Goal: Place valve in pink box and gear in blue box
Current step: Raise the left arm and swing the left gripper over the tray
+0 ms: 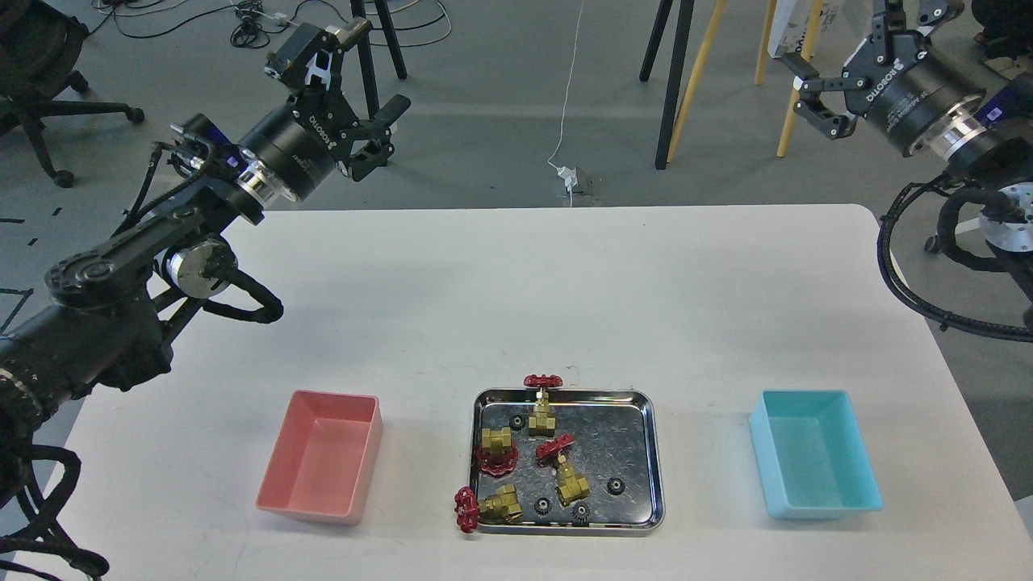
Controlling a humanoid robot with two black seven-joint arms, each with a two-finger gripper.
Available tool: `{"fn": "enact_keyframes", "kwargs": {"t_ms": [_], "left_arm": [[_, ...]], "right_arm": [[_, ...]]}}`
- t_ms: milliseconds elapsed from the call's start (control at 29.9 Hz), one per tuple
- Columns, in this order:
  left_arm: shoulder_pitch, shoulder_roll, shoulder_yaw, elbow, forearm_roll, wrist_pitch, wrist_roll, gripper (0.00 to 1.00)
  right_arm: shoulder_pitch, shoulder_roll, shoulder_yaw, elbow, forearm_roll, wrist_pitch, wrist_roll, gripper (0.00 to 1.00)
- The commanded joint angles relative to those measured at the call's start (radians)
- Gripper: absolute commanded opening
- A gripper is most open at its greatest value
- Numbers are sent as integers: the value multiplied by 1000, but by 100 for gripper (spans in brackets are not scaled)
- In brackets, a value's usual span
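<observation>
Several brass valves with red handwheels lie in the steel tray, among them a valve at the back and another valve in the middle. One valve has its handwheel hanging over the tray's front-left rim. Tiny black gears lie between them, such as a gear on the right and a gear near the front. The pink box stands empty left of the tray, the blue box empty on the right. My left gripper is open, high beyond the table's far left. My right gripper is open at the top right, its upper finger cut off.
The white table's far edge runs across the view at mid height; its right edge lies just beyond the blue box. Behind the table are stand legs, floor cables and an office chair.
</observation>
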Motion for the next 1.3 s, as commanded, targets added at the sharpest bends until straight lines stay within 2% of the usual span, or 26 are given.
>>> {"fn": "enact_keyframes", "kwargs": {"t_ms": [0, 535, 735, 869, 936, 1003, 1170, 1270], "left_arm": [[0, -1, 1, -2, 1, 0, 0, 100], [-15, -20, -7, -54, 3, 0, 0, 100], [-50, -6, -22, -224, 44, 0, 0, 100], [-107, 60, -1, -324, 173, 0, 0, 100], [-161, 109, 73, -362, 210, 0, 0, 100], [-254, 152, 208, -388, 218, 0, 0, 100], [-489, 212, 499, -499, 240, 0, 0, 100], [-613, 204, 637, -529, 276, 0, 0, 100]], "right_arm": [[-5, -1, -1, -2, 4, 0, 0, 99], [-68, 30, 7, -31, 4, 0, 2, 99], [-11, 44, 19, -74, 4, 0, 0, 99], [41, 35, 16, -74, 4, 0, -2, 99], [65, 28, 16, -74, 4, 0, -2, 99], [90, 28, 16, -74, 2, 0, -6, 99], [125, 28, 14, -74, 2, 0, -100, 99], [125, 30, 13, -74, 4, 0, -109, 99]]}}
